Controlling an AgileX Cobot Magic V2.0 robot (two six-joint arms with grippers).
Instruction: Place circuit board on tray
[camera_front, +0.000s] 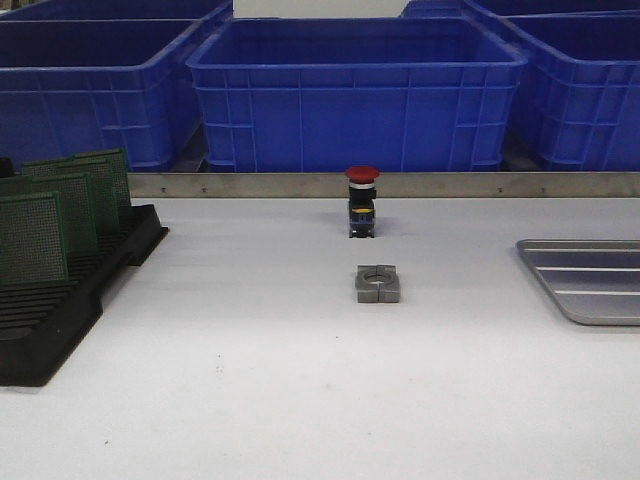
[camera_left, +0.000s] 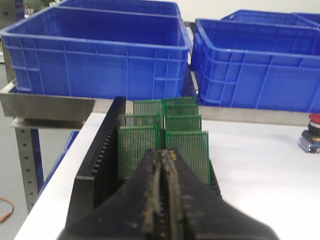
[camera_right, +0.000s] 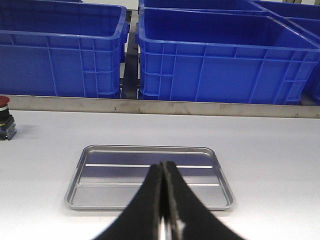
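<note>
Several green circuit boards (camera_left: 185, 145) stand upright in a black slotted rack (camera_left: 97, 155); they also show at the left of the front view (camera_front: 60, 205). My left gripper (camera_left: 164, 152) is shut and empty, just short of the nearest boards. The silver-grey ridged tray (camera_right: 150, 175) lies flat on the white table; its left part shows at the right edge of the front view (camera_front: 590, 275). My right gripper (camera_right: 163, 165) is shut and empty, above the tray's near side. Neither gripper shows in the front view.
Blue plastic bins (camera_front: 355, 90) line the back behind a metal rail (camera_front: 400, 184). A red emergency-stop button (camera_front: 362, 200) and a grey metal clamp block (camera_front: 380, 283) sit mid-table. The rack (camera_front: 70, 300) stands near the table's left edge.
</note>
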